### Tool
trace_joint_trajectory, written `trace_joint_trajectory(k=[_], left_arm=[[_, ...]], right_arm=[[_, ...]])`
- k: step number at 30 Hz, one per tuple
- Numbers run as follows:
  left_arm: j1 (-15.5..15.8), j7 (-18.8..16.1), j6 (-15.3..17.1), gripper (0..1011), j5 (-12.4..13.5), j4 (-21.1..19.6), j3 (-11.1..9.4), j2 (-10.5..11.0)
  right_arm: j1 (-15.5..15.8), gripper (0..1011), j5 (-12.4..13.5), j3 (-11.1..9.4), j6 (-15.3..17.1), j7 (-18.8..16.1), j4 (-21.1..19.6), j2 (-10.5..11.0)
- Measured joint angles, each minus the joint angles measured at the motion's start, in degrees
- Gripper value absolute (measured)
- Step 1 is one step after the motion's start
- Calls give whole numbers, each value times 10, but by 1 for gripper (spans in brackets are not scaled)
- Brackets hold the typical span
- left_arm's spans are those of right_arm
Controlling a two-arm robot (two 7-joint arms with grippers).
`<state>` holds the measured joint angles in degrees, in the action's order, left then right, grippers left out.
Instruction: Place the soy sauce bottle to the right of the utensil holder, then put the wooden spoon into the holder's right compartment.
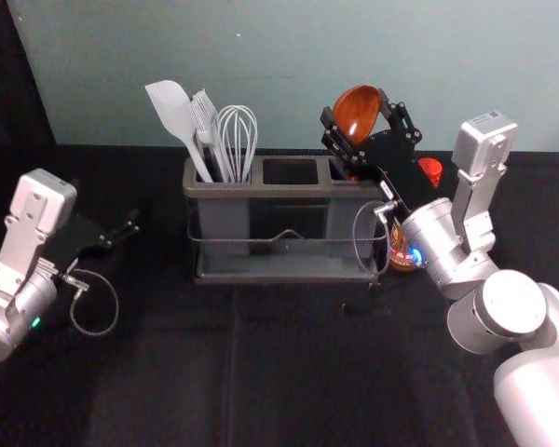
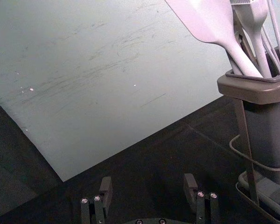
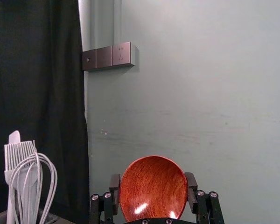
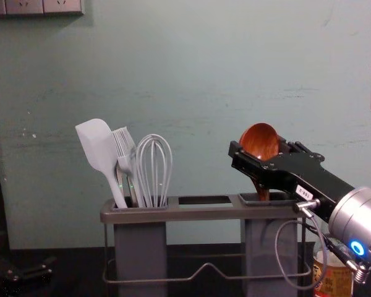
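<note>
One spoon (image 4: 258, 141), one bottle (image 4: 337, 282), one holder (image 4: 204, 212)

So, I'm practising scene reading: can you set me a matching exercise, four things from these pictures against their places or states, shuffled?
Things
1. wooden spoon
2. whisk
3. soy sauce bottle
4. left end effector

Places or states
A. standing to the right of the holder
B. open, off to the holder's left
C. in the left compartment
D. gripped at its bowl by the right end effector

Pairs: 1-D, 2-C, 3-A, 4-B
</note>
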<state>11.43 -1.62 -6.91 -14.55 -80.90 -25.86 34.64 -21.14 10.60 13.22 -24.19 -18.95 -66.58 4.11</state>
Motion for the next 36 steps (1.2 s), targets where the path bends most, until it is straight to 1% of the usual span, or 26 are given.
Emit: trace_joint_trajectory(k=[6, 7, 8, 9, 13, 17, 22, 23, 27, 28, 30, 31, 34, 35, 36], left_arm=[[0, 0, 0, 1005, 0, 0, 0, 0], [0, 0, 0, 1005, 0, 0, 0, 0], [0, 0, 0, 1005, 0, 0, 0, 0], [0, 0, 0, 1005, 0, 0, 0, 0], [0, 0, 0, 1005, 0, 0, 0, 0], [0, 0, 0, 1005, 0, 0, 0, 0], [0, 0, 0, 1005, 0, 0, 0, 0], [0, 0, 0, 1005, 0, 0, 0, 0], [0, 0, 0, 1005, 0, 0, 0, 0], [0, 0, 0, 1005, 0, 0, 0, 0], [0, 0, 0, 1005, 0, 0, 0, 0], [0, 0, 0, 1005, 0, 0, 0, 0], [0, 0, 0, 1005, 0, 0, 0, 0], [0, 0, 0, 1005, 0, 0, 0, 0], [0, 0, 0, 1005, 0, 0, 0, 0]], right_arm=[[1, 843, 1, 1, 2, -2, 2, 2], [1, 866, 1, 2, 3, -3, 2, 2], [2, 866, 2, 2, 3, -3, 2, 2], [2, 915, 2, 2, 3, -4, 2, 2], [4, 1000, 2, 2, 4, -4, 1, 2], [9, 1002, 2, 2, 5, -2, -7, 3], [30, 1002, 11, -3, 17, -1, -47, 10], [40, 1002, 12, -6, 23, 2, -65, 13], [64, 1002, 17, -13, 37, 9, -103, 21], [77, 1002, 19, -17, 46, 14, -125, 27], [91, 1002, 19, -20, 57, 19, -147, 33], [107, 1003, 17, -24, 67, 24, -169, 40], [130, 1003, 15, -28, 74, 26, -196, 51], [146, 1002, 15, -31, 75, 26, -211, 59], [154, 1003, 14, -32, 74, 26, -217, 63]])
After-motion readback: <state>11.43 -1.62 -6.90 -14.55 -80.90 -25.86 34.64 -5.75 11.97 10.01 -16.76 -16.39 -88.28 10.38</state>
